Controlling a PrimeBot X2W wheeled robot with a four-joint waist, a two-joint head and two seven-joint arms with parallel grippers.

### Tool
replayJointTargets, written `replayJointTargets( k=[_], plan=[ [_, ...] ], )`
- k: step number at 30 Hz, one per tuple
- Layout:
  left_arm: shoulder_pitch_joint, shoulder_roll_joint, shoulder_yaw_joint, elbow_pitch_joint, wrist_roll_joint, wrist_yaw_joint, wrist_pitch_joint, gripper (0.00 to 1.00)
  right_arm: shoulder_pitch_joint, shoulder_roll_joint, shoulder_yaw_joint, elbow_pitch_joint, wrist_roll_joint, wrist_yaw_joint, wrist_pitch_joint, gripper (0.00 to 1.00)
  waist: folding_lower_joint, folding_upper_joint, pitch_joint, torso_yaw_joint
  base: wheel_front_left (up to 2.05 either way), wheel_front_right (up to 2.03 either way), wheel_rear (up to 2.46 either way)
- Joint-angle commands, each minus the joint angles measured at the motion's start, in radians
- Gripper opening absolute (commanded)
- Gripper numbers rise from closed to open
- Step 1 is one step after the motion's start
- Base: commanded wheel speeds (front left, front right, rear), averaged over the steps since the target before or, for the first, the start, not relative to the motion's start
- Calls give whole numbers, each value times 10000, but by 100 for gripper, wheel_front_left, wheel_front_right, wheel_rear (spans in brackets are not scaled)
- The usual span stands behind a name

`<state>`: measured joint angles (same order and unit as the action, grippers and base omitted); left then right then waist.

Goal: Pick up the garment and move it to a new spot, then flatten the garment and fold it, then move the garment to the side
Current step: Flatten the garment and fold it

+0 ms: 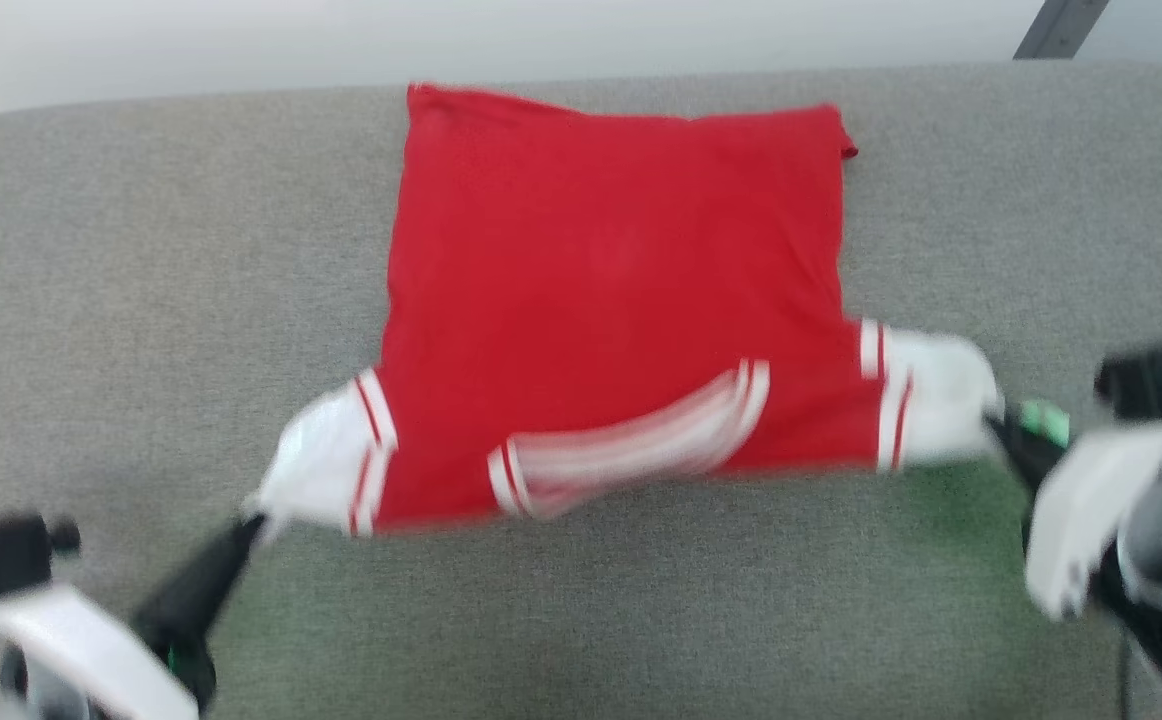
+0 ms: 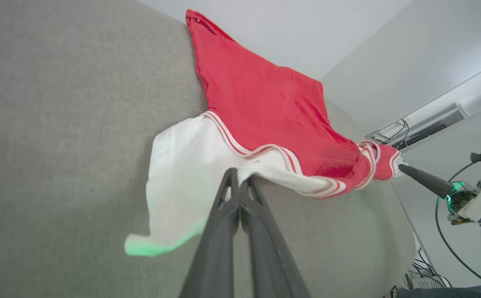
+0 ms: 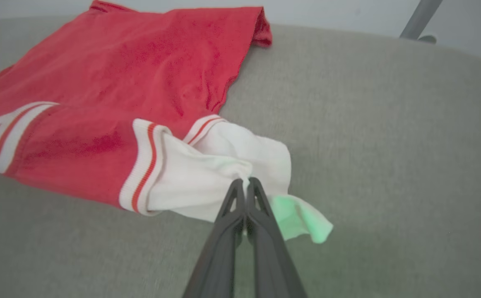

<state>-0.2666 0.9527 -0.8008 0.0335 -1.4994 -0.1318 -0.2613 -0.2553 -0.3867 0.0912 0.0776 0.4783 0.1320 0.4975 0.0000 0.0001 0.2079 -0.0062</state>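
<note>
The garment (image 1: pixel 611 290), a red jersey with white sleeves and striped trim, lies spread on the grey surface with its neck end nearest me. My left gripper (image 1: pixel 253 525) is shut on the left white sleeve (image 2: pixel 182 174), pinching it at the fingertips of that gripper (image 2: pixel 238 176). My right gripper (image 1: pixel 993 420) is shut on the right white sleeve (image 3: pixel 224 165), with the cloth bunched at that gripper's tips (image 3: pixel 246 182). The near edge of the shirt hangs slightly lifted between both grips. The right gripper (image 2: pixel 406 169) also shows in the left wrist view at the far sleeve.
The grey fabric-covered surface (image 1: pixel 141 280) stretches wide to both sides of the shirt and in front of it. A pale wall runs behind its far edge. A dark metal leg (image 1: pixel 1056 30) stands at the back right. Cables (image 2: pixel 451 248) lie past the surface's edge.
</note>
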Motion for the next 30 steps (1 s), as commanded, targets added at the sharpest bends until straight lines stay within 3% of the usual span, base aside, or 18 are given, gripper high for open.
replayJointTargets(
  k=[1, 9, 13, 17, 23, 30],
  plan=[
    [639, 178, 23, -357, 189, 23, -48, 0, 888, -134, -140, -787, 245, -25, 588, 0, 0, -1, -145, 51, 0, 0, 0],
    [2630, 872, 147, -1411, 409, 23, -50, 0, 3945, -36, -1119, -3833, 806, -23, 2886, 0, 0, -1, -92, 98, 0, 0, 0],
    [2993, 798, 368, -1525, 543, 23, -50, 0, 4571, 347, -1488, -4661, 820, -19, 3378, 0, 0, -1, 31, 171, 0, 0, 0],
    [2798, 476, 150, -1387, 679, 23, -51, 0, 4516, 580, -1505, -4631, 691, -19, 3456, 0, 0, -1, 94, 165, 0, 0, 0],
    [2038, -224, -624, -553, 1000, 23, 311, 0, 4112, 603, -934, -3403, 437, -17, 3513, 0, 0, -1, 253, 151, 0, 0, 0],
    [1397, -689, -1173, 82, 864, 23, 217, 0, 3695, 630, -320, -2379, 55, -17, 2819, 0, 0, -1, 430, 136, 0, 0, 0]
  ],
)
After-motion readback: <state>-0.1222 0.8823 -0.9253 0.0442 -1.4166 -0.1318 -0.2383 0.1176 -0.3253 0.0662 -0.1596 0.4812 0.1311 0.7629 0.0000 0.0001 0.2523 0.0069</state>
